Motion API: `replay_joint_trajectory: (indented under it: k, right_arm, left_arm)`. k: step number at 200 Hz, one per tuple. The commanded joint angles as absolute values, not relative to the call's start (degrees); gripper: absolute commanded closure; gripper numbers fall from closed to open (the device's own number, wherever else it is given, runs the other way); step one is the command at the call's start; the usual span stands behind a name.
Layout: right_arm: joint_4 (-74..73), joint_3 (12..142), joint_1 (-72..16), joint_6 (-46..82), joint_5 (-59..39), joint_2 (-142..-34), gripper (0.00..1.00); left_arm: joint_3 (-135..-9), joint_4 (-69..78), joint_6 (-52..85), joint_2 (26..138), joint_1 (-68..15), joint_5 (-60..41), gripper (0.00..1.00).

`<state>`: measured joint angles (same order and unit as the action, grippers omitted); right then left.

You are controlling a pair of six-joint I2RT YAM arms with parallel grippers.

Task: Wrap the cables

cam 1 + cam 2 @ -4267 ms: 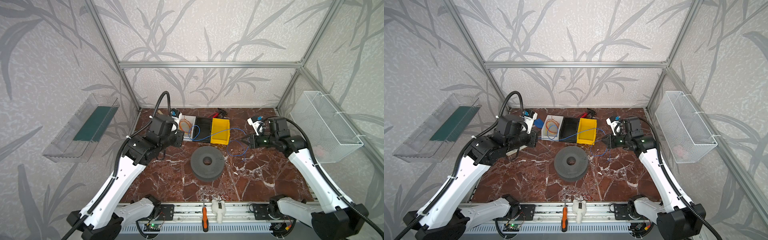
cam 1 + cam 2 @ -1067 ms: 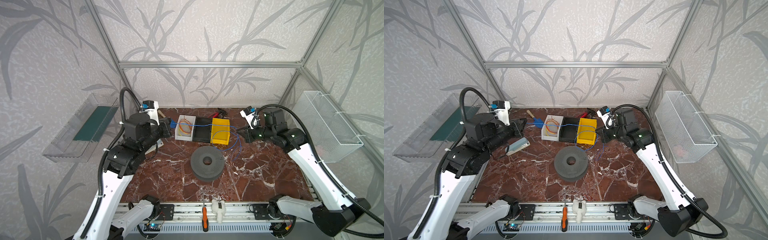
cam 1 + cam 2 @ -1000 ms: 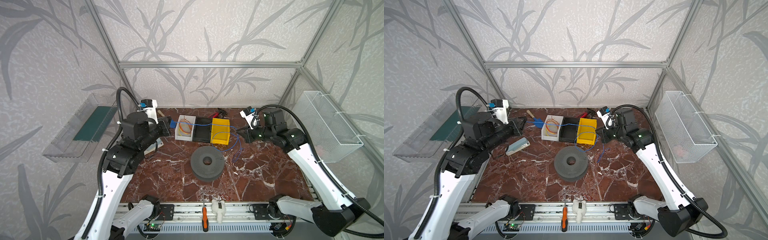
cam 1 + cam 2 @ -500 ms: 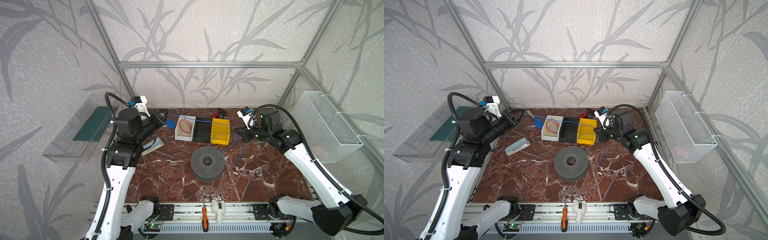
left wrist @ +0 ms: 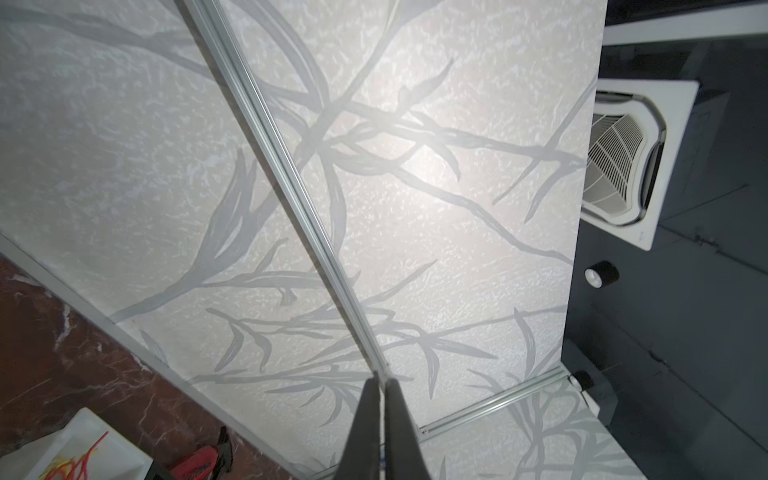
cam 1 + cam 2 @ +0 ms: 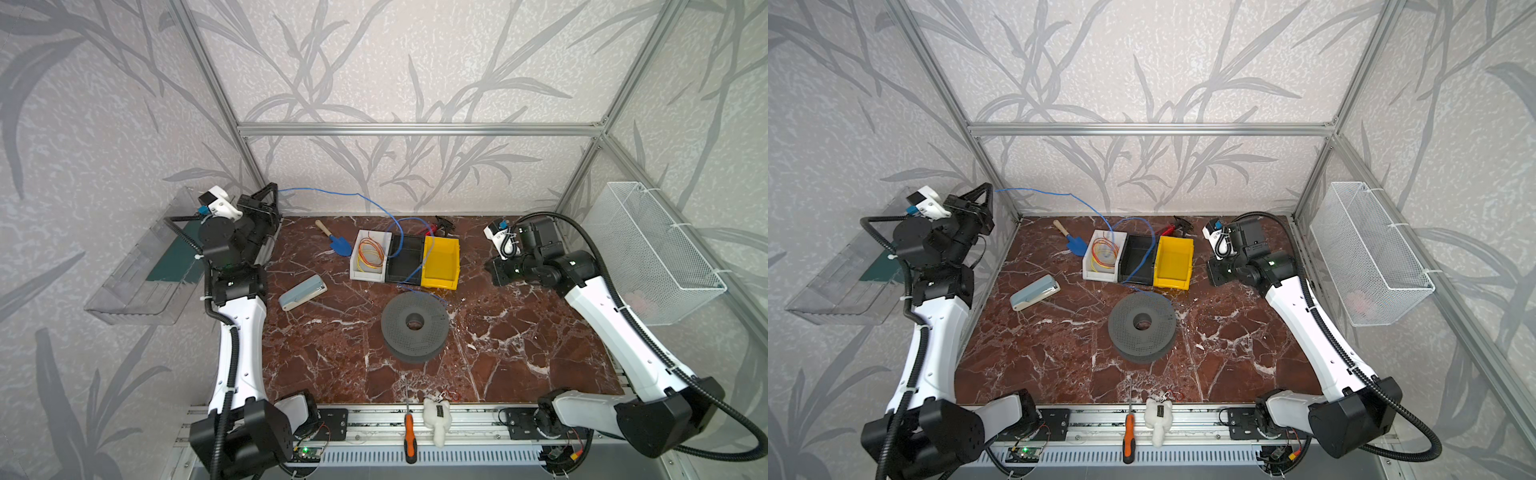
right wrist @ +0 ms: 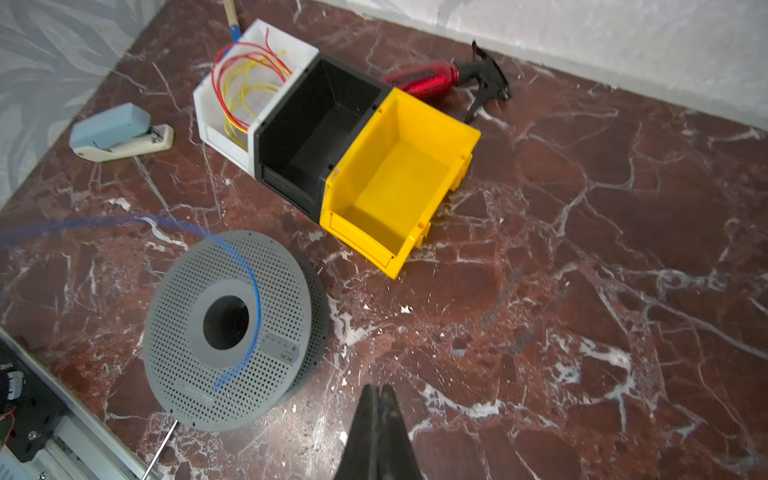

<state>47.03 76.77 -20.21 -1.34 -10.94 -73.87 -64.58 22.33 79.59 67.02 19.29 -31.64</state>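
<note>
Blurred cable (image 7: 257, 291), right wrist view

Thin bright-blue cable (image 6: 332, 192) (image 6: 1034, 190) hangs slack in mid-air in both top views, one end pinched at the left gripper (image 6: 275, 190), which is raised by the back left corner. It sags rightward, curls in a loose loop above the black bin (image 6: 403, 266), then trails to the far rim of the grey spool (image 6: 399, 332). The right wrist view shows it as a blurred arc (image 7: 257, 299).

Soft, even, bright light with faint shadows. Both top views bow at the edges. In the right wrist view, the cables (image 7: 249, 276) smear toward nine o'clock.
</note>
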Motion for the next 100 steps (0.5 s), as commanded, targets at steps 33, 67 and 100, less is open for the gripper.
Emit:
replay_joint_trajectory:
  k: [33,67,100]
  right_arm:
    - [46.3,78.0,-22.0,-0.4,-17.8,-70.6,1.0]
    - [43.2,78.4,-22.7,1.4,-20.3,-68.4,0.66]
    - [33.9,71.0,-23.0,8.1,-24.9,-66.8,0.42]
  left_arm:
    - [-72.2,11.8,73.2,62.8,18.2,-37.0,1.0]
    - [-74.3,4.7,70.4,60.9,16.3,-36.3,1.0]
    - [-78.0,3.6,71.4,60.6,14.7,-37.1,1.0]
